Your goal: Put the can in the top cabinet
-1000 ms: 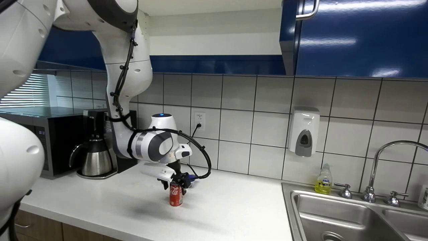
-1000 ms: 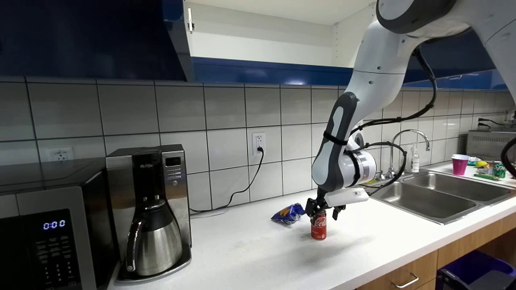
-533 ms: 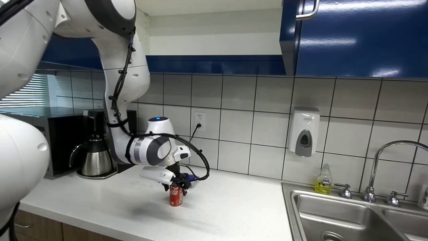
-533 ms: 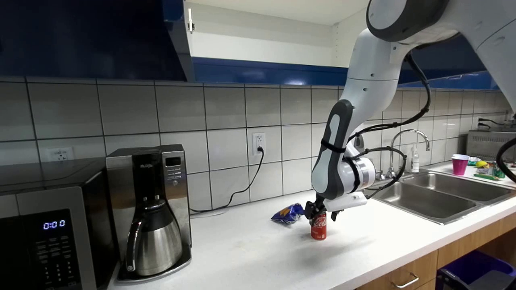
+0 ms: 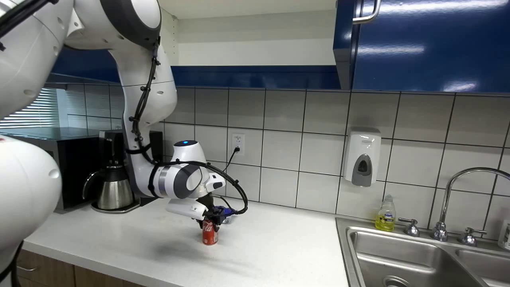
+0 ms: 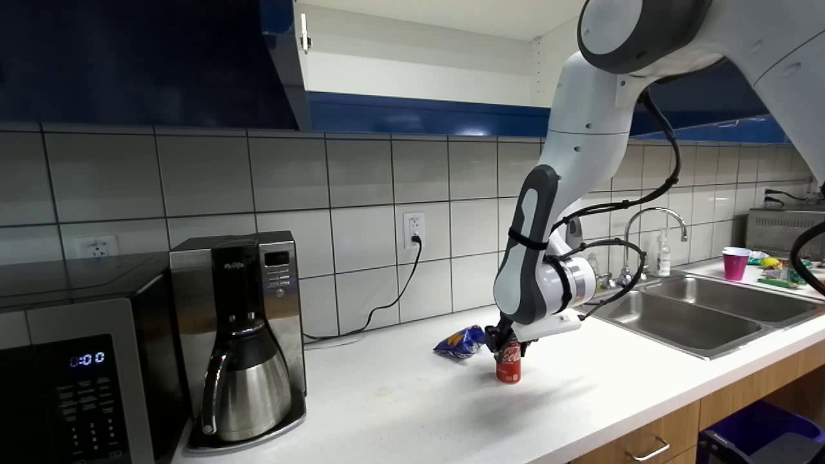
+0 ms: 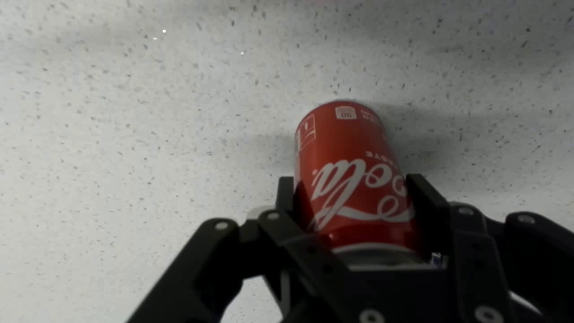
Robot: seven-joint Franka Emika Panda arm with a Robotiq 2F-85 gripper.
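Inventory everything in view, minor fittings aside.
Can: 1, red, on white counter
Top cabinet: 1, blue, white inside, overhead
Packet: 1, blue, behind can
Microwave: 1, black, on counter
Coffee maker: 1, silver-black, beside microwave
Soap dispenser: 1, white, on wall
Sink with faucet: 1, silver, in counter
Bottles: 2, yellow/pale, behind sink
Cup: 1, pink, past sink
Oddments: several, multicoloured, near cup
Appliance: 1, grey, past sink
Container: 1, purple, below counter
Arm: 1, white, over counter
Gripper: 1, black, closed on can
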